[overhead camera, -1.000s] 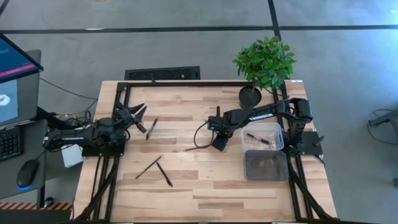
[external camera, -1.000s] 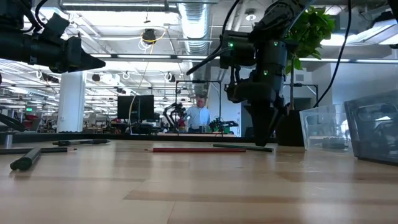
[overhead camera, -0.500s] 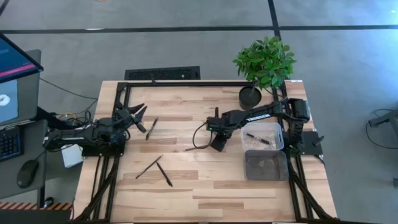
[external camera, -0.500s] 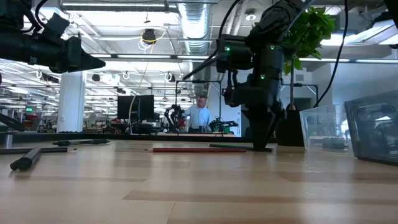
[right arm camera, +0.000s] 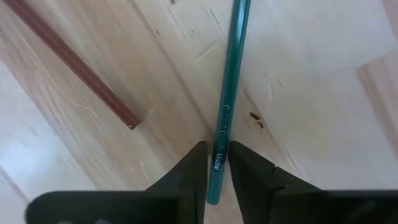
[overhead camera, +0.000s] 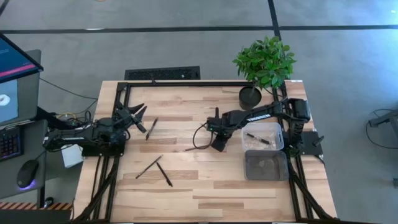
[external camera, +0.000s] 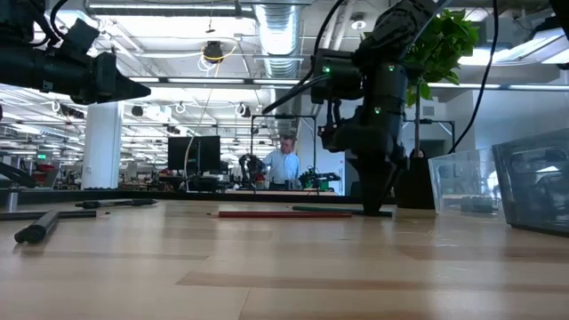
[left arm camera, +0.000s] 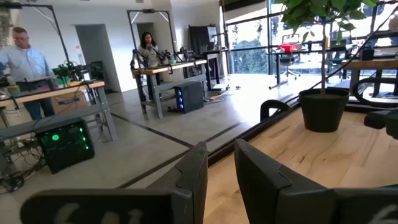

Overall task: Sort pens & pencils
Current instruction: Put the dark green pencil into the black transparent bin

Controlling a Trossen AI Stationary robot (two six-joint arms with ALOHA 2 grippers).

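My right gripper point(overhead camera: 218, 144) points down at the middle of the table, closing on a green pencil point(right arm camera: 228, 93) that lies flat on the wood. A reddish-brown pencil point(right arm camera: 74, 62) lies close beside it, also seen in the low view point(external camera: 284, 214). Three dark pens lie farther left on the table point(overhead camera: 152, 128), point(overhead camera: 149, 167), point(overhead camera: 164, 174). Another pen point(overhead camera: 258, 139) lies in the clear bin point(overhead camera: 277, 132). My left gripper point(overhead camera: 138, 114) waits level at the table's left edge, open and holding nothing. My right gripper is closing to pinch the green pencil's two sides near one end point(right arm camera: 219, 140) between its two fingers. The fingers come from above, pointing down, and lie across the pencil. The pencil rests along its length on the table point(external camera: 331, 209).
A darker bin point(overhead camera: 266, 167) stands just nearer than the clear one, at the table's right. A potted plant point(overhead camera: 264, 62) stands at the far right corner. A black frame point(overhead camera: 186, 83) runs round the table's edges. Bare wood lies along the near side.
My right gripper has settled onto the table over the green pencil. The pencil's free end has swung a little along the table while staying flat.
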